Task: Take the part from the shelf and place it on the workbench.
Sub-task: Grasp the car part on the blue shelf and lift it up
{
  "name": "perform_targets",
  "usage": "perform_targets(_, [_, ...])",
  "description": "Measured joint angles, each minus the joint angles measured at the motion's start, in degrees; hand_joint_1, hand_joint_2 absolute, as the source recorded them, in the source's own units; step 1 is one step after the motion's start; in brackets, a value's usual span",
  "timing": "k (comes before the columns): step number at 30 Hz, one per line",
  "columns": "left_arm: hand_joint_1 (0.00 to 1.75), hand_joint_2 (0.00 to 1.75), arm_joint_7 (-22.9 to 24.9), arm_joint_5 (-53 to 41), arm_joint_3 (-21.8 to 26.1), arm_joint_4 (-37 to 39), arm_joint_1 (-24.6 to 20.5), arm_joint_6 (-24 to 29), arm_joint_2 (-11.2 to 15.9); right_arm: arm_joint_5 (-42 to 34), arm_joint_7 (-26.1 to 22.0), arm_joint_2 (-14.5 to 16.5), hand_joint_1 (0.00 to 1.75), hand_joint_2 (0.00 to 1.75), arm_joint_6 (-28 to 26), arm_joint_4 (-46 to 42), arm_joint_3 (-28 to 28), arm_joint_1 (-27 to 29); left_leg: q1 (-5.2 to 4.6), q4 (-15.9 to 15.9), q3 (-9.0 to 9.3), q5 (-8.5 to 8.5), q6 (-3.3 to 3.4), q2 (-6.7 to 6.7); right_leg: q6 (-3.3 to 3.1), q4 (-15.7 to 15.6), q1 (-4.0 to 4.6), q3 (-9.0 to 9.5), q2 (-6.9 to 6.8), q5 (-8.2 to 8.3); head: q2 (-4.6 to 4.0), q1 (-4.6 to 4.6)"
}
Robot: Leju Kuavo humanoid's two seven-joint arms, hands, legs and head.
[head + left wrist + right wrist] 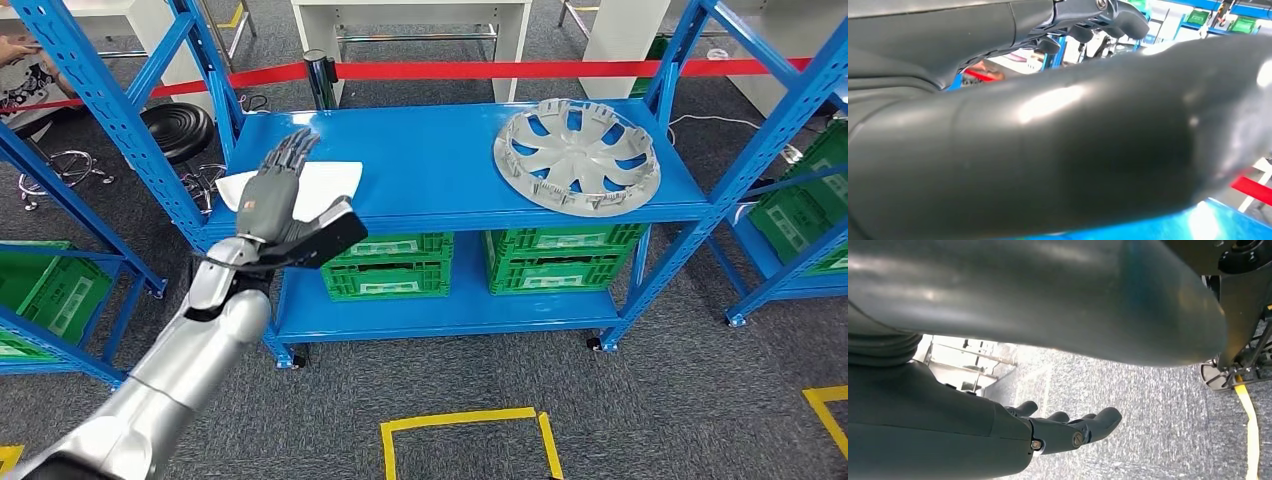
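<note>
The blue shelf (pixel 440 160) stands in front of the robot, and everything here is placed by it. On its top level, toward the right end, lies the part (pixel 577 155), a silver-grey wheel cover resting flat with nothing touching it. At the left end of the same level lies a white sheet (pixel 325 182), partly covered by the left hand (pixel 280 195), which reaches in above that corner with its fingers (pixel 292 152) stretched out nearly straight, slightly apart, and holding nothing; the thumb sticks out to the side over the shelf's front edge. The part is well apart from this hand. On the lower level sit four green crates (pixel 388 264). The right hand (pixel 1063 432) hangs over grey carpet, its fingers (pixel 1103 420) gently curled, apart and empty. Behind the shelf runs a red barrier tape (pixel 520 69).
</note>
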Motion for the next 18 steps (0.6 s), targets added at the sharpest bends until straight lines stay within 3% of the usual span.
perform_targets(9, [0.00,0.00,0.32,0.18,-0.37,8.64,-5.87,-1.75,-1.94,1.19,0.00,-0.33,0.00,0.00,0.92,0.00,0.24,-0.09,0.00,0.00,0.00,0.00,0.00,0.01,0.01,0.00,0.00,0.00,0.01,0.01,0.00,0.00])
perform_targets(18, [0.00,0.00,-0.63,0.94,-0.47,12.91,-6.77,-1.96,-2.16,1.61,0.00,-0.38,0.00,0.00,1.16,0.00,0.54,-0.11,0.00,0.00,-0.01,0.00,0.00,0.02,0.01,0.00,0.00,-0.01,0.01,0.01,0.00,0.01])
